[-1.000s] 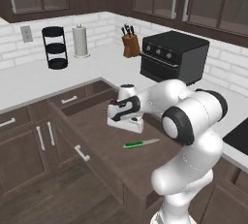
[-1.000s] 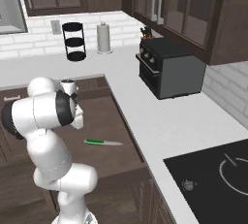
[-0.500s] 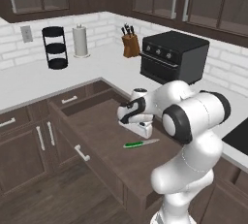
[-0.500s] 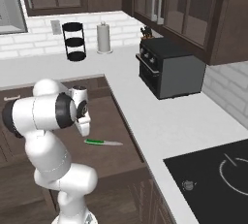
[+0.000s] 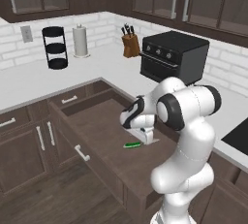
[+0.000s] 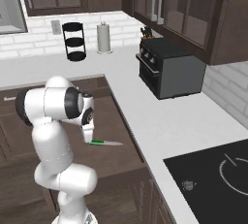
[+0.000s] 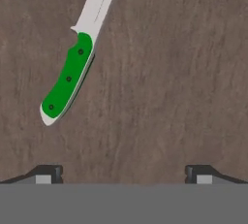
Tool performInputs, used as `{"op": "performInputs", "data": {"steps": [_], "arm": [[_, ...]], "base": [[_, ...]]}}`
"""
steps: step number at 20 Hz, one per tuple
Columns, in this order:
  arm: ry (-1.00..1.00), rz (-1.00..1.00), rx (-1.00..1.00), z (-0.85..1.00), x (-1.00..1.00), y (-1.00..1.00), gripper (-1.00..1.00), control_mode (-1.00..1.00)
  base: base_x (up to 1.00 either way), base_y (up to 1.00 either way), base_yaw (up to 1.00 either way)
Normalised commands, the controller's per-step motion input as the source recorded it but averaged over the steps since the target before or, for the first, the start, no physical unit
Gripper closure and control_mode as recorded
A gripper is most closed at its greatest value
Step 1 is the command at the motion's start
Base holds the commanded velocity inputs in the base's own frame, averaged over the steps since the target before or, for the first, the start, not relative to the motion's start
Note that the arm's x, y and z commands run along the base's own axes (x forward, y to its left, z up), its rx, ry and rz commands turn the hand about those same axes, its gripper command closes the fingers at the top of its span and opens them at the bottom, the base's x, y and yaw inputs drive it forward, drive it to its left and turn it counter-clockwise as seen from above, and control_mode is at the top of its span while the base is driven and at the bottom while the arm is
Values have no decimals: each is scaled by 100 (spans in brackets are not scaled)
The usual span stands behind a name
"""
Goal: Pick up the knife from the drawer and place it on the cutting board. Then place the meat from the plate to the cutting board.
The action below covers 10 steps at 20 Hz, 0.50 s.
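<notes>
Arm folded forward and down into the open drawer (image 5: 92, 126), wrist pointing at its floor. End effector (image 7: 124, 172) spread wide, empty, above the knife (image 7: 72, 68), which lies flat on the drawer bottom, untouched.

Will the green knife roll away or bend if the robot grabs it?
Probably neither. The knife lies flat on the drawer floor, so it shouldn't roll. Its blade looks like stiff metal. It's thin and low, though, so it might slide when pinched.
</notes>
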Motion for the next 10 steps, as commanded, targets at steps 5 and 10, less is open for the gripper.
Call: {"op": "performInputs", "data": {"steps": [5,10], "arm": [[0,-15,0,-21,24,-10,-100,-100],[0,-7,0,-23,32,-3,-100,-100]], "base": [[0,0,0],[0,0,0]]}}
